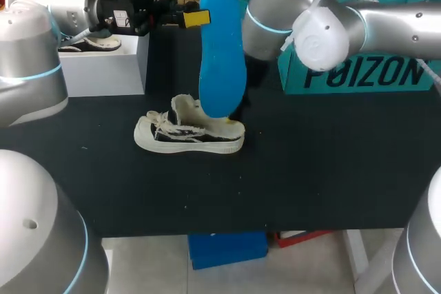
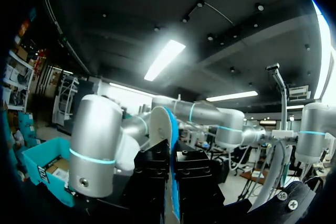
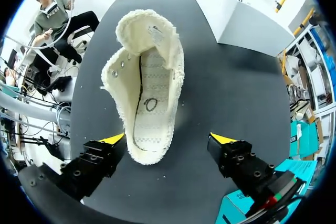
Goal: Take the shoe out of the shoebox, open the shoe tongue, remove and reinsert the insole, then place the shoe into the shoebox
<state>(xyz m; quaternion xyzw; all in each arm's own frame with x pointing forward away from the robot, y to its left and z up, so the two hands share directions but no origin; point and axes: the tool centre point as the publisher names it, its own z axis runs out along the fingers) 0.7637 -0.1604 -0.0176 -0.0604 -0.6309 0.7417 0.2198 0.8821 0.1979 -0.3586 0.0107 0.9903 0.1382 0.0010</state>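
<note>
A cream and black low sneaker (image 1: 189,133) lies on its sole on the black table (image 1: 310,170). Above its heel hangs the blue insole (image 1: 221,53), upright, with my left gripper (image 1: 197,18) shut on its upper end. In the left wrist view the insole (image 2: 174,182) shows edge-on, pinched between the black fingers. My right arm (image 1: 296,18) comes in behind the insole, which hides most of its gripper. The right wrist view looks straight down into the sneaker (image 3: 149,87), whose tongue is pulled back. The right gripper (image 3: 168,140) hangs open above the heel end.
The teal shoebox (image 1: 358,67) stands at the back right, behind my right arm; one of its corners (image 3: 302,140) shows beside the right gripper. A white box (image 1: 103,63) with another shoe on it stands at the back left.
</note>
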